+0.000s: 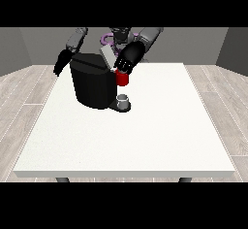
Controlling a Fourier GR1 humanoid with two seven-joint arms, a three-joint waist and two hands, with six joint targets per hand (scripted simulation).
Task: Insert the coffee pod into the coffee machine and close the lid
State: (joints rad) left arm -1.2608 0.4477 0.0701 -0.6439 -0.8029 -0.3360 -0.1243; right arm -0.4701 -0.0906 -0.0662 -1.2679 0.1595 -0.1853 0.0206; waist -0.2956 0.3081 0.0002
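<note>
Up top, the hand at the view's right hovers just beside the coffee machine, fingers at the red thing.

A large white rectangular table has a matt, faintly speckled top. On it stands a bulky black coffee machine with a smooth, plastic-looking, slightly glossy body. Its raised flat lid looks like pale grey brushed metal. A small grey cup with a dull metallic look sits on the machine's dark base. A red thing at the machine looks smooth and glossy. The floor shows pale wood-grain planks.
</note>
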